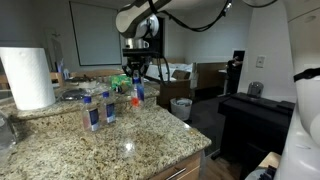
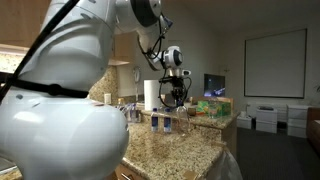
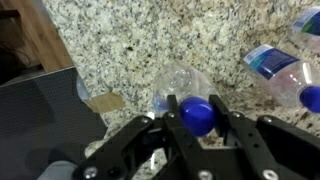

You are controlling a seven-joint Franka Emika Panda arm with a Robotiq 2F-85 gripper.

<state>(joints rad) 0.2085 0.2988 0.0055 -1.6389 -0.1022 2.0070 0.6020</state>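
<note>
Above the granite tabletop (image 1: pixel 150 135) our bottle (image 3: pixel 178 85) hangs upright near neighbouring bottles (image 3: pixel 272 68). Our end effector (image 3: pixel 197 118) is clamped on its blue cap (image 3: pixel 198 108) alone. We fear so small a hold lets it slip or swing into them.

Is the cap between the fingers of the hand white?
No, in the wrist view the cap between the fingers of the hand is blue.

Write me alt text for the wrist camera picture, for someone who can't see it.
Seen from above, the robot's dark fingers grip the blue cap of a clear bottle held above a speckled granite counter. Another bottle with a blue label shows at the right edge.
</note>
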